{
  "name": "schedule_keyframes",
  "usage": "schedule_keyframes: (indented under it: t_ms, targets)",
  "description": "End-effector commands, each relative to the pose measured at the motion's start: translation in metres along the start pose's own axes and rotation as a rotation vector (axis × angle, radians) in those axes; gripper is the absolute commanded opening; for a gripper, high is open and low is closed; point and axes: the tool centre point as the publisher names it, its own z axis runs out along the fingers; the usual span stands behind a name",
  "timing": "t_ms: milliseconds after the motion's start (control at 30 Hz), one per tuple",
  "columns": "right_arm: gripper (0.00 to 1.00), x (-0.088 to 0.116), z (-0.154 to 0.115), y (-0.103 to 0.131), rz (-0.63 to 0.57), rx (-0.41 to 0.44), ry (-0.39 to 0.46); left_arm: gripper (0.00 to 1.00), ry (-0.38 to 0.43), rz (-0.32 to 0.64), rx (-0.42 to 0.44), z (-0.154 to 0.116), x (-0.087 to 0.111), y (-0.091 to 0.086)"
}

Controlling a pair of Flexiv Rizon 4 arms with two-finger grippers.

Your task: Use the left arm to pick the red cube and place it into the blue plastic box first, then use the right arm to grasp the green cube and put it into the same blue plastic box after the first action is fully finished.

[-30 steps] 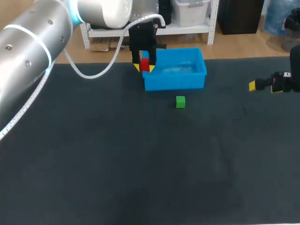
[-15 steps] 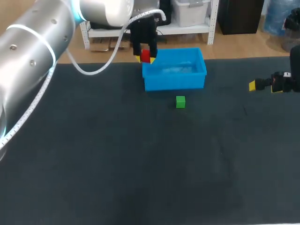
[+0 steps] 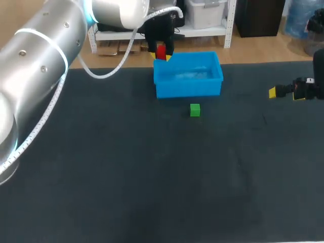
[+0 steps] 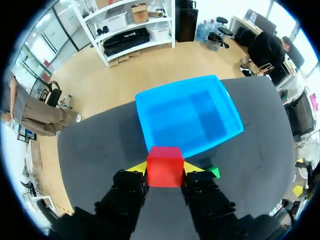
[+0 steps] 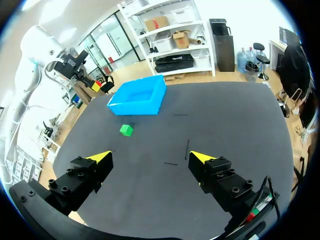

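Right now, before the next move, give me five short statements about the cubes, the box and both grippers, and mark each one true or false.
1. The left gripper is shut on the red cube. True.
2. The red cube lies inside the blue box. False: it is held in the air by the box's rim, not yet set down.
3. The green cube sits on the table in front of the box, apart from it. True.
4. The right gripper is shut on the green cube. False: it is open, holds nothing and is well away from that cube.
5. The blue box has nothing in it. True.
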Motion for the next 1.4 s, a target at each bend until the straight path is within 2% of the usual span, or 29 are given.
schedule_keyframes:
  t_ms: [33, 500, 1400]
  targets:
    - [1.00, 0.000, 0.000, 0.000, 0.000, 0.002, 0.001, 0.00, 0.078, 0.009, -0.003, 0.002, -0.027, -0.003]
    - [1.00, 0.000, 0.000, 0.000, 0.000, 0.002, 0.001, 0.00, 0.059, 0.043, -0.018, 0.013, -0.050, -0.010]
    - [1.00, 0.000, 0.000, 0.000, 0.000, 0.002, 0.001, 0.00, 0.063, 0.048, -0.041, 0.046, -0.073, -0.011]
